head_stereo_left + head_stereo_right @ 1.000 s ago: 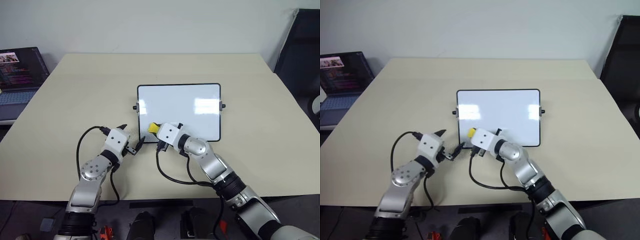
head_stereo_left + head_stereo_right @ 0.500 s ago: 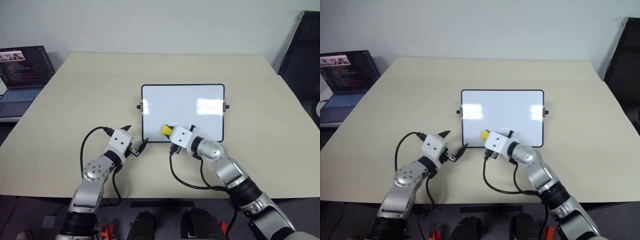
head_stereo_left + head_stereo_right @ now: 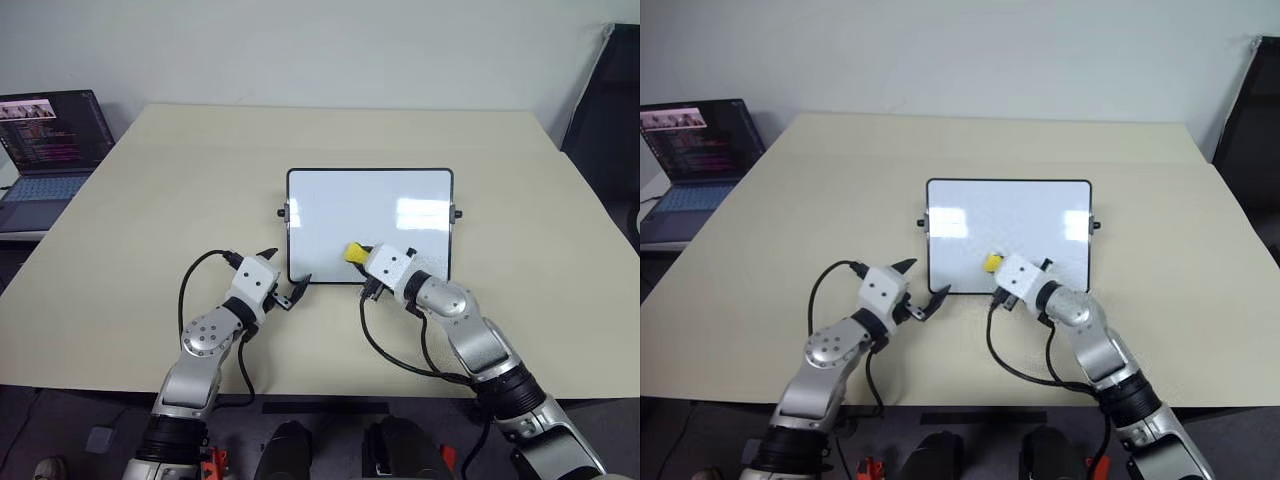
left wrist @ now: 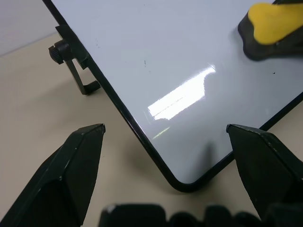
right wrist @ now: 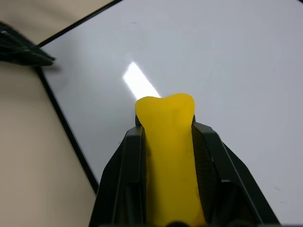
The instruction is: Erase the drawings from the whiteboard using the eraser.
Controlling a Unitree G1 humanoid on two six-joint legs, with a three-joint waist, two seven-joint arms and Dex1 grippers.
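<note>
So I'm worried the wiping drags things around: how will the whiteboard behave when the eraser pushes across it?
The whiteboard looks thin and light, lying loose on the smooth table, so it may slide. The open left gripper straddles its near corner, probably checking that. Its glossy face likely lets the eraser in the right gripper glide easily.

No readable text is being shown; coloured lines on the laptop (image 3: 45,135) screen are too small to be read.

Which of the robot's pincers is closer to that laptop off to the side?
Left. The left pincer sits at the whiteboard's near corner, toward the laptop; the right pincer lies farther away.
</note>
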